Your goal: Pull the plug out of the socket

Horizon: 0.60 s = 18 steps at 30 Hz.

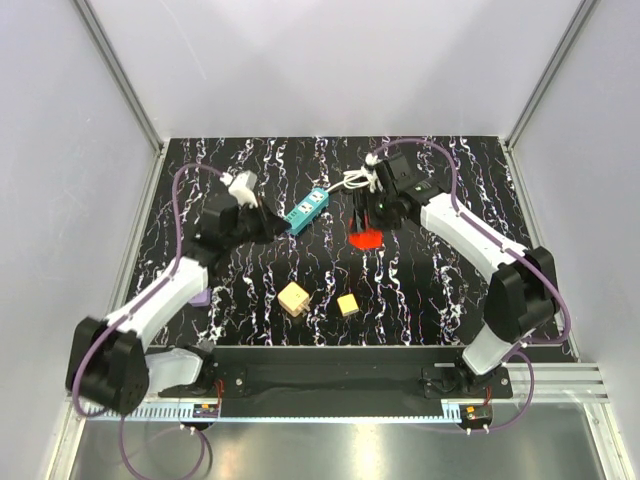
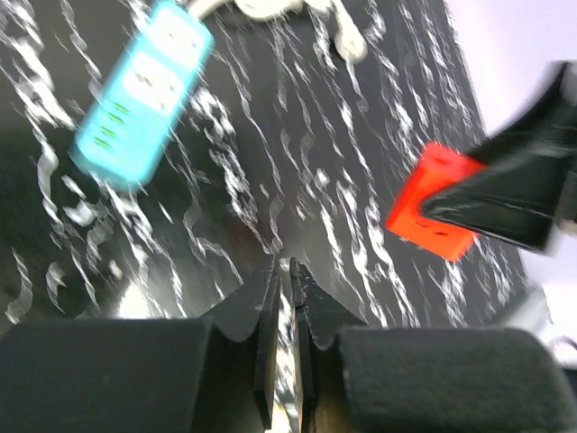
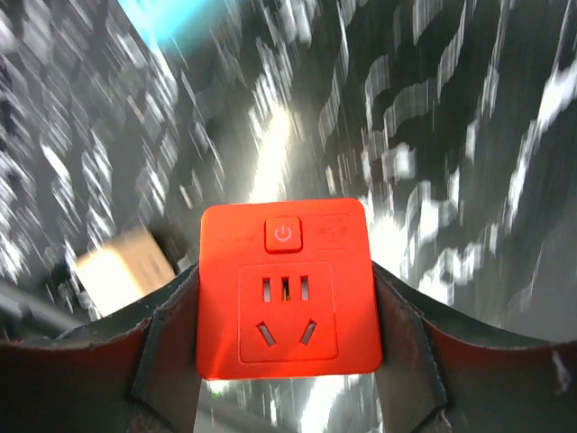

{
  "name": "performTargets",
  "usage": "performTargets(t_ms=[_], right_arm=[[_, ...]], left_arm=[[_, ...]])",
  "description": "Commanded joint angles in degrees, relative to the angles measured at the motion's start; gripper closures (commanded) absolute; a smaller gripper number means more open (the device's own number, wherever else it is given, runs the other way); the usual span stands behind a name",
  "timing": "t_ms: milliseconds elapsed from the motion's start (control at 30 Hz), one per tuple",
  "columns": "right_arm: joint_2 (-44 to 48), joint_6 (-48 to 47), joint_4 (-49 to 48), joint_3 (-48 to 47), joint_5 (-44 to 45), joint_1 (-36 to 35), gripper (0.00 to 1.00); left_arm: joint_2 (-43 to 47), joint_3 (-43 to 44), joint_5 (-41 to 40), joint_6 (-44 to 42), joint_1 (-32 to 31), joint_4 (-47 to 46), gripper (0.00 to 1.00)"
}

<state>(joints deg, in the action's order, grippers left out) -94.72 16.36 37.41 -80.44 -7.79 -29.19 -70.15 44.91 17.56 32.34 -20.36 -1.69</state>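
While both arms reach toward the middle of a black counter (image 1: pixel 420 290) veined with white, we see the socket (image 1: pixel 306 209), a short teal-blue power strip, lying diagonally toward the rear centre. Its white cord (image 1: pixel 355 180) is bundled at its far right end. From above, the left arm (image 1: pixel 165 295) stretches in from the near left, and the left jaws end just beside the strip's near end. From the left wrist, those jaws are pressed together with nothing between them, and the socket (image 2: pixel 140 95) sits apart from them in the upper left, its row of outlets facing the camera. The right arm (image 1: pixel 465 235) comes in from the right, and the right jaws are clamped on either side of the plug (image 1: pixel 366 238), a bright red cube. The plug is separate from the socket, a little to the right of the strip's near end. From the right wrist, the plug (image 3: pixel 284 289) fills the centre, showing a power button above a set of outlet holes, with a black finger (image 3: pixel 401 325) against each side. It hangs above the counter. The left wrist view shows the same plug (image 2: pixel 435 200) at the right, gripped in black. Two small tan blocks (image 1: pixel 294 298) (image 1: pixel 347 304) sit near the front centre of the counter, well apart from the strip.
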Motion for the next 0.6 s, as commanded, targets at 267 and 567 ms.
performTargets(t_ms=[267,567], right_arm=[[6.3,1.0,17.7,10.9,-11.2,-0.4,1.00],[-0.4,2.3,20.6,15.3,-6.6,-0.8,0.96]], left_arm=[[26.2,-11.8,4.1,3.6,-6.4,6.8,0.83],[36.9,-14.6,1.5,5.3,-7.6,11.4,0.82]])
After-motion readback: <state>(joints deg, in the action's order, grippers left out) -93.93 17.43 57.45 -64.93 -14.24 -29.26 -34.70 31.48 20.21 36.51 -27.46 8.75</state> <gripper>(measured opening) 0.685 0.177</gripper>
